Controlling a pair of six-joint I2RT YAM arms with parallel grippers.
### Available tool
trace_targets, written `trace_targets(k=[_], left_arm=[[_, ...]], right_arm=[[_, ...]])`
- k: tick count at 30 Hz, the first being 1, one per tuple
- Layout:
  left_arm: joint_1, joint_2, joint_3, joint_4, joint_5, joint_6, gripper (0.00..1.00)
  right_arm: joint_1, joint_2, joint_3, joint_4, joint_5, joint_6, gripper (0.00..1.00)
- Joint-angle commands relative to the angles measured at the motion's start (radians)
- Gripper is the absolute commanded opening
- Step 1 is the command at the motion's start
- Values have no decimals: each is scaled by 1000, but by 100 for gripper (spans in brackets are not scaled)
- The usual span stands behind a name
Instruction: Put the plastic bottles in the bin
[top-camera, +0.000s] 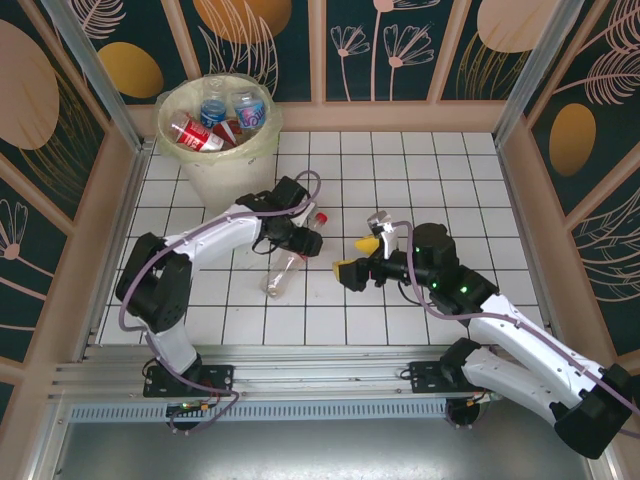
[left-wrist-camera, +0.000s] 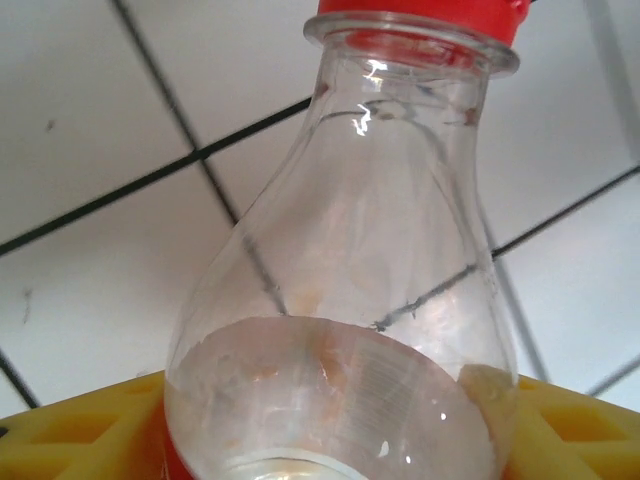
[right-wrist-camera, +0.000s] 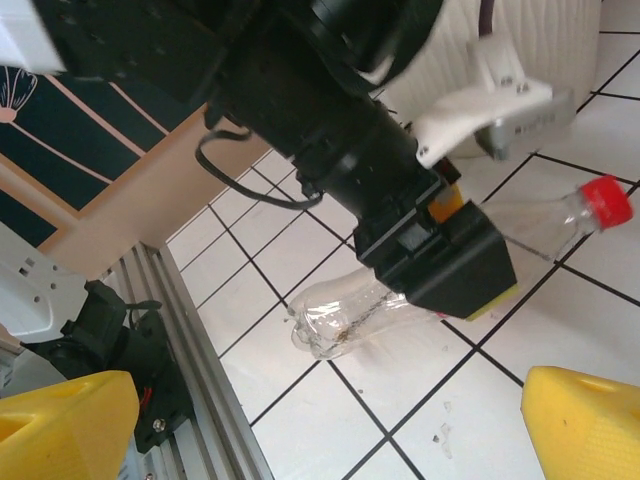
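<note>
- We see a clear bottle (top-camera: 283, 272) lying on the counter (top-camera: 420, 170), near the bin (top-camera: 225, 170).
- Our left gripper (top-camera: 296, 244) straddles it; we cannot tell whether it clamps.
- Our right gripper (top-camera: 358, 257), farther from the bin, has its fingers spread.

Between your matt yellow left fingers (left-wrist-camera: 60, 440) you see a clear, glossy plastic bottle (left-wrist-camera: 350, 250) with a smooth red plastic cap (left-wrist-camera: 420, 12); under the fingers lie smooth, slightly shiny white tiles (left-wrist-camera: 90, 120).
</note>
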Motion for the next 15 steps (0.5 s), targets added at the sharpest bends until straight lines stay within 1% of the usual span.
trace_targets(k=[1,4,8,10,13,15], left_arm=[[-4,-69,91,105,240,-20,67],[-3,-53,182,117,292,-26,67],[-3,-44,343,122,306,-21,67],[-1,-10,423,135,313,-20,67],[3,1,525,166,284,-15,68],[9,-5,563,206,257,-11,67]], right_arm=[[-7,-39,7,35,1,5,99],[-5,-76,0,113,-20,28,99],[-5,-122,-3,182,-9,38,99],[-6,-128,5,189,12,37,99],[-5,-136,10,199,52,37,99],[-5,-142,7,209,77,40,99]])
